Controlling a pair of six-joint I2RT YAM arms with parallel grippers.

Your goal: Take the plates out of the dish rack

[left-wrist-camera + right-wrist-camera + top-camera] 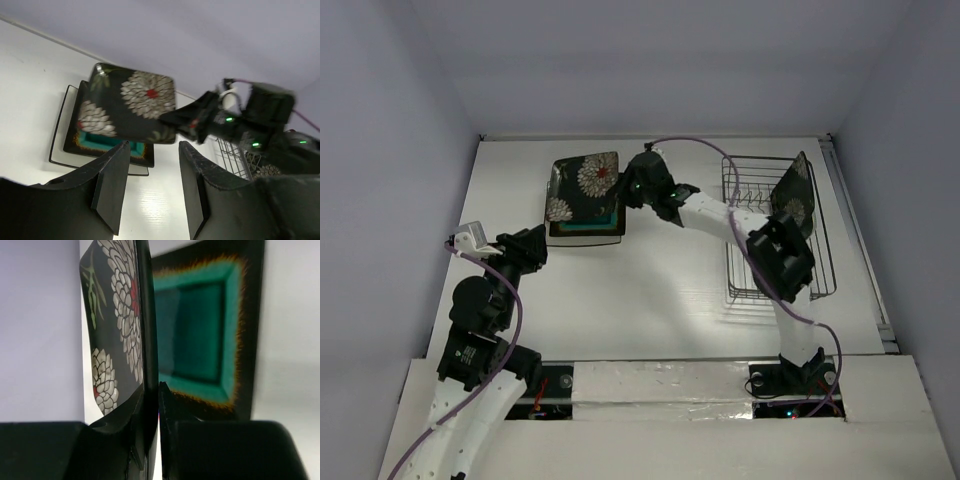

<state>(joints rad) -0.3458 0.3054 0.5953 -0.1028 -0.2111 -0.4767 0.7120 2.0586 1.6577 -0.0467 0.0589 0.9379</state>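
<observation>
My right claw is clenched on the edge of the flowered plate, tilted over the teal plate, and my left claw hangs open.

The right arm, based just in front of the dish rack, and the left arm, well to that rack's left, share one build: rounded white link shells between black joint housings. A thin purple cable trails along each. Small green lights glow on the right arm's black wrist. The left wrist carries a small white block. The left fingers are matte black, wedge-shaped and scuffed. The right fingers are black too.
</observation>
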